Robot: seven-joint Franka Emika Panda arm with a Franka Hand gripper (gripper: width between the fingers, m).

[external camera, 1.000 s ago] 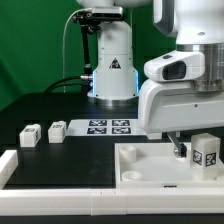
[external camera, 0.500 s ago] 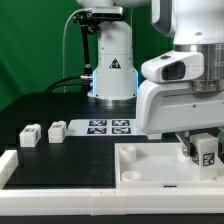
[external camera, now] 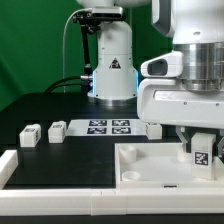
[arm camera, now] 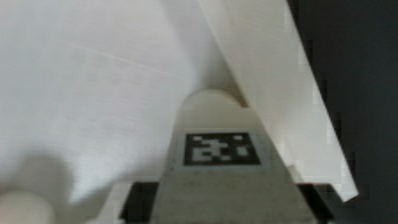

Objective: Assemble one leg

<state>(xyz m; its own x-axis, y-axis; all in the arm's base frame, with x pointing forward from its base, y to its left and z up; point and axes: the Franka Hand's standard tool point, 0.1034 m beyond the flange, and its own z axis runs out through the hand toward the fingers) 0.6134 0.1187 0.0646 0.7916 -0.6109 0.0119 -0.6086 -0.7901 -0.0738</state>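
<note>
Over the white tray (external camera: 150, 165), I am holding my tool (external camera: 201, 150) clenched on the leg (external camera: 202, 151), tag facing out, three spare legs (external camera: 42, 133) resting on the surface (external camera: 40, 110).

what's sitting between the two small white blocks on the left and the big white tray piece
In the exterior view, the marker board lies between the loose blocks and the tray piece, on the black table.

White tagged leg (external camera: 202, 152) (arm camera: 221, 150) stands upright over the tray's corner

gripper (external camera: 203, 147) fingers visible – leg (external camera: 203, 150) mostly in view
</note>
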